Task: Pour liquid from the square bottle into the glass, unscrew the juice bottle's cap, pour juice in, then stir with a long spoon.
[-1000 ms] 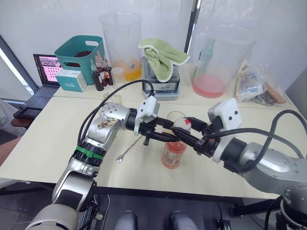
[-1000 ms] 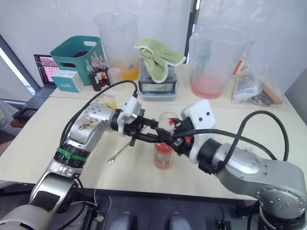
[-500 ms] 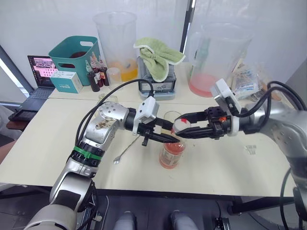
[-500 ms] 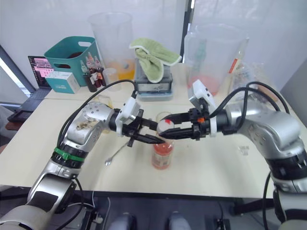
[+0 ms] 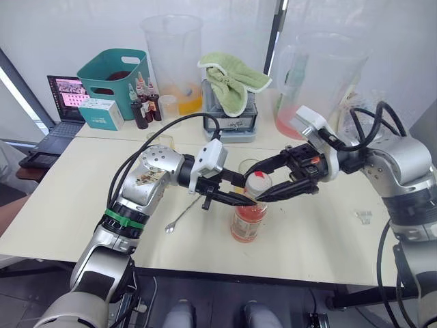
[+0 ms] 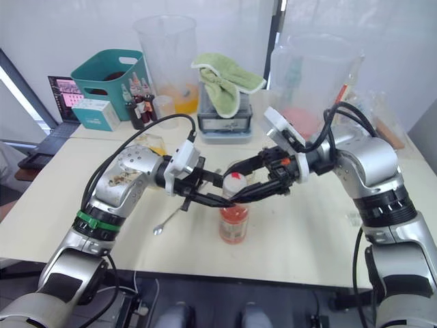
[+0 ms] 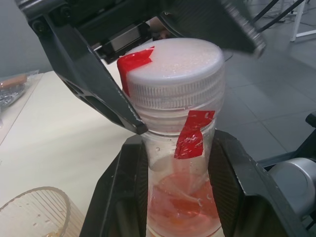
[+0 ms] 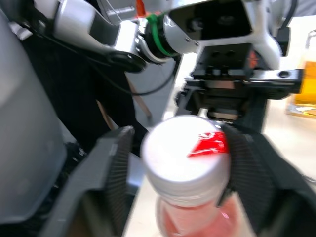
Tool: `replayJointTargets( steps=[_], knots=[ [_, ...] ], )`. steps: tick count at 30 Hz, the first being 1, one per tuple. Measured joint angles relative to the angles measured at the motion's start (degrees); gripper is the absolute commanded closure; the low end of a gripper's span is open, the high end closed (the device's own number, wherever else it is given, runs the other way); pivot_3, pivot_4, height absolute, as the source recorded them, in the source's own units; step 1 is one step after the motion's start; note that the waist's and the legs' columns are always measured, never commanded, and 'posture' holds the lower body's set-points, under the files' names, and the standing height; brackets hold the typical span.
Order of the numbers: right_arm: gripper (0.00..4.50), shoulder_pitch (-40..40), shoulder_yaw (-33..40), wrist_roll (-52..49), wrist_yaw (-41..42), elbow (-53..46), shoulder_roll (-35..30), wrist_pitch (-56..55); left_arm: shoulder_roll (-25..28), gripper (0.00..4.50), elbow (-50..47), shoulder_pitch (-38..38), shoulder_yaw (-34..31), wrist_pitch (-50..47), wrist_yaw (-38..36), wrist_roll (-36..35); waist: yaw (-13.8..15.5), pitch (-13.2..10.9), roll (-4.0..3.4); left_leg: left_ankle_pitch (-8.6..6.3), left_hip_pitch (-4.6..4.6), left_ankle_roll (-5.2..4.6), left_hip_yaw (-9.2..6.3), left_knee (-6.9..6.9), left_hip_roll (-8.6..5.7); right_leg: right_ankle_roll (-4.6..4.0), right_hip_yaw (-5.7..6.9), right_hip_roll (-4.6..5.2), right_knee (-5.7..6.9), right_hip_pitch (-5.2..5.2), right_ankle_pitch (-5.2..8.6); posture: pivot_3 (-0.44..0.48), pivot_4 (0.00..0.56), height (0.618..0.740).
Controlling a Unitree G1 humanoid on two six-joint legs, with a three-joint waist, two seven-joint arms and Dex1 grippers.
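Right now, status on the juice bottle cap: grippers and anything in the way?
Left gripper shut on juice bottle neck. Right gripper open, fingers astride white cap, not gripping. Cap on. Glass close behind bottle.

2 head eyes look down; 2 wrist cams close on juice bottle [image 7: 177, 148].

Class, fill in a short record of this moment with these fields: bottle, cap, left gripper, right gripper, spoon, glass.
bottle: juice bottle upright on the table, reddish liquid inside
cap: white cap with red tape, on the bottle
left gripper: left gripper shut on the bottle's neck, below the cap
right gripper: right gripper, a finger on each side of the cap; contact cannot be told
spoon: long spoon flat on the table beside the left arm
glass: glass behind the bottle
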State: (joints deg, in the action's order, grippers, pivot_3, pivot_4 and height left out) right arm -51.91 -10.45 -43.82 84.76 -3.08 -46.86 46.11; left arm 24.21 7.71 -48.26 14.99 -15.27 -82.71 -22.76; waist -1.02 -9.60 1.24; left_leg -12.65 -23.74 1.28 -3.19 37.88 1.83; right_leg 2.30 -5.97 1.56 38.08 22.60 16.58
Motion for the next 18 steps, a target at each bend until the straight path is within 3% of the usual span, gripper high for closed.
replayJointTargets(
  steps=[4, 8, 12, 18],
  knots=[
    [0.07, 4.3, 9.55, -5.04, -9.38, -9.26, -0.64, 4.64, 0.0, 3.15, 0.2, -0.01, -0.08, -0.01, 0.12, 0.02, -0.01, 0.0, 0.0, 0.0, 0.02, 0.0, -0.01, 0.0, 0.0, 0.0, 0.03, 0.0, 0.02, -0.02, 0.0, 0.0, 0.15, 0.74],
    [0.07, 12.29, 18.71, -7.42, -29.08, -24.45, 1.48, 10.05, -0.01, 3.15, 0.52, 0.05, -0.25, -0.03, 0.5, 0.01, -0.09, 0.01, 0.01, 0.0, 0.03, 0.0, -0.07, -0.01, 0.02, 0.01, 0.1, 0.0, 0.01, -0.06, 0.0, 0.0, 0.15, 0.74],
    [0.07, 19.19, 21.78, -9.0, -52.02, -38.29, 6.63, 18.39, -0.09, 3.15, 0.66, 0.05, -0.24, -0.03, 0.79, 0.06, -0.09, 0.01, -0.01, 0.03, 0.0, 0.04, -0.08, -0.02, 0.01, 0.0, 0.1, -0.01, 0.04, -0.04, 0.0, 0.0, 0.15, 0.74],
    [0.07, 22.37, 27.53, -19.34, -75.23, -46.19, 11.69, 25.63, -0.08, 3.15, 0.81, 0.23, -0.35, -0.02, 1.06, 0.04, -0.12, 0.02, -0.01, 0.04, 0.04, 0.06, -0.07, -0.01, 0.01, 0.0, 0.07, -0.01, -0.01, -0.12, 0.01, 0.0, 0.15, 0.74]
  ],
)
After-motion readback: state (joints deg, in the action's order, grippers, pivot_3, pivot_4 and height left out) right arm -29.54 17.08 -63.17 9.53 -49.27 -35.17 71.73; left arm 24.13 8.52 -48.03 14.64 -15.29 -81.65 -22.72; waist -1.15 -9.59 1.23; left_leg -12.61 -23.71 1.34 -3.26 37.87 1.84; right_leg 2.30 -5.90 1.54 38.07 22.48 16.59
